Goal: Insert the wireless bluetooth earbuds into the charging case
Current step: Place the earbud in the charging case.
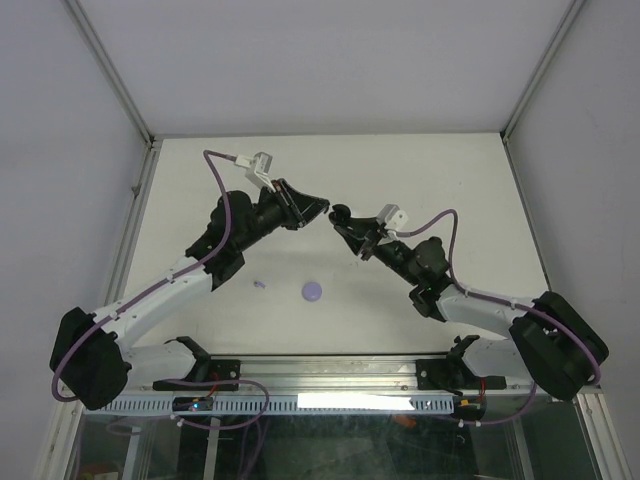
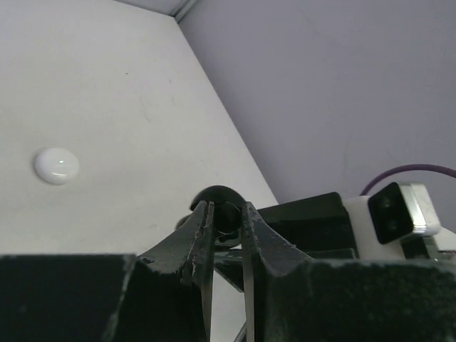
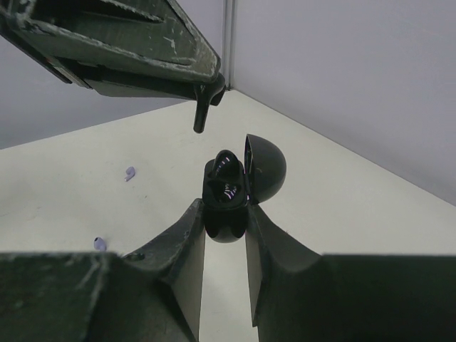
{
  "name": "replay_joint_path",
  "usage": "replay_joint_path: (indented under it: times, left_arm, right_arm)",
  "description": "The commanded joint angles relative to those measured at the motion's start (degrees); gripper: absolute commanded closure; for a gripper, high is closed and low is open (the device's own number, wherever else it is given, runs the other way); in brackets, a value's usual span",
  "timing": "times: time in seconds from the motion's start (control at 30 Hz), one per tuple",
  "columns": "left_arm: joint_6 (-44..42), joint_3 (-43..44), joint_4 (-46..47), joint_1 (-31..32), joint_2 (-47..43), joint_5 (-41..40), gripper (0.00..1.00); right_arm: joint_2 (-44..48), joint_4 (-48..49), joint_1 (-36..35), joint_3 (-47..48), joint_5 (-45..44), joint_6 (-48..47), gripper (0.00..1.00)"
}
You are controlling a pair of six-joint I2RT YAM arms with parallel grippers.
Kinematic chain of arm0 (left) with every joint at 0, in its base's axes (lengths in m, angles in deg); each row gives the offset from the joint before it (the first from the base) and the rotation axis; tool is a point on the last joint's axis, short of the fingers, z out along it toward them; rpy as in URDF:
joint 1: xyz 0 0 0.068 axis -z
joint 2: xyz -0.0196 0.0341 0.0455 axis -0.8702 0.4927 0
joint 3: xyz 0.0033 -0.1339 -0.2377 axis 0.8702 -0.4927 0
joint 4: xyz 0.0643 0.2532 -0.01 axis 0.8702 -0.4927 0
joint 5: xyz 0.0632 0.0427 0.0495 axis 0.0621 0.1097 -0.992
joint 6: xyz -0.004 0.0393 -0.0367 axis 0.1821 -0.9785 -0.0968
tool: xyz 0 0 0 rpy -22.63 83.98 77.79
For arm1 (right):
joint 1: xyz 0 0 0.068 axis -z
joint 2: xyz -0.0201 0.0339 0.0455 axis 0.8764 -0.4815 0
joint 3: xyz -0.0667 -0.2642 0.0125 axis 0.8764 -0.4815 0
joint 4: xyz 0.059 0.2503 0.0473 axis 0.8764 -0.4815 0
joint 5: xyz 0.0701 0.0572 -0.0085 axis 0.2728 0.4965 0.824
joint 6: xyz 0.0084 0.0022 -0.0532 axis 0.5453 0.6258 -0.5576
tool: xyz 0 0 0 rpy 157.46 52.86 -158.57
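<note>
Right pincer (image 3: 225, 214) clamps the open black case (image 3: 228, 187) aloft; left pincer (image 3: 200, 117) hovers above, pinched narrow; lavender earbuds (image 3: 130, 173) lie on the worktop (image 3: 64, 199); a skewed descent could knock the case loose.

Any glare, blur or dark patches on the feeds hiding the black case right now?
Top external: even light, but the black charging case merges with the dark right gripper. Left wrist: its own fingers soft and dark; a highlight on the lavender case. Right wrist: the black case sharp, its glossy inside glinting; foreground underexposed.
</note>
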Motion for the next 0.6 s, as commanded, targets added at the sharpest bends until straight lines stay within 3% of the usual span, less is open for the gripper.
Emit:
replay_joint_path:
  times: [0.0, 0.57]
  left_arm:
    - [4.21, -0.34, 10.46, 3.43, -1.98, -3.42, 0.94]
    - [2.51, -1.48, 14.82, 9.06, 2.22, -8.69, 0.94]
  right_arm:
    - [-0.75, 6.98, -0.29, 2.96, -1.4, -0.58, 1.0]
    - [-0.69, 9.97, -0.32, 2.17, -2.26, 0.65, 1.0]
